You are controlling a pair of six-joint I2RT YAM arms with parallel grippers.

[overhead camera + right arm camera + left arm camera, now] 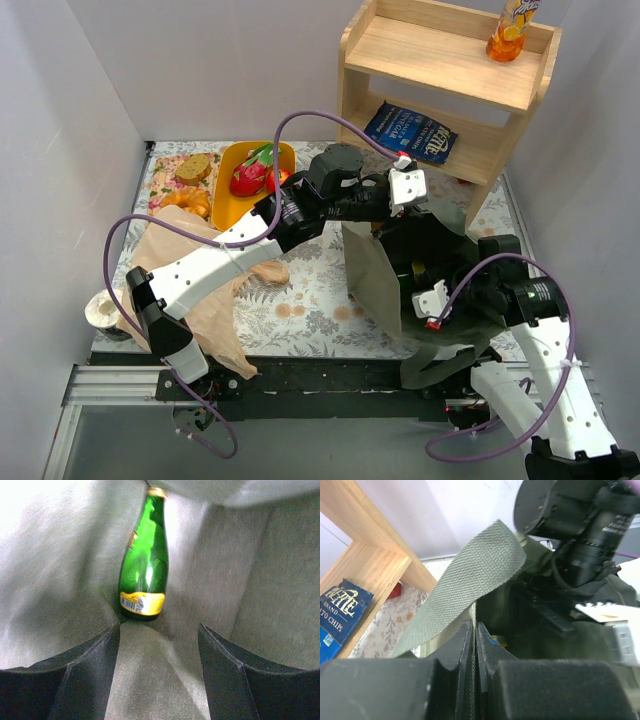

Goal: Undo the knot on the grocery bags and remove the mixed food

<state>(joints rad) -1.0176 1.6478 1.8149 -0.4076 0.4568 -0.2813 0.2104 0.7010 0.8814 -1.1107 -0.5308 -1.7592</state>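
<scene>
My left gripper (474,627) is shut on the rim of the olive tote bag (372,275), next to its flat strap (470,577), and holds it open. My right gripper (160,630) is open inside the tote, its fingertips just short of a green bottle (144,565) that lies on the fabric. The tan plastic bag (190,290) lies flattened under my left arm, with a bunched end (268,270); I cannot tell whether the knot is tied. The bread slice (193,167), the donut (190,200) and the red-and-green produce (252,175) lie at the back left.
The produce sits in a yellow tray (228,205). A wooden shelf (440,60) stands at the back right with a blue snack packet (410,130) on its lower level and an orange bottle (510,30) on top. A white roll (103,308) sits at the left edge.
</scene>
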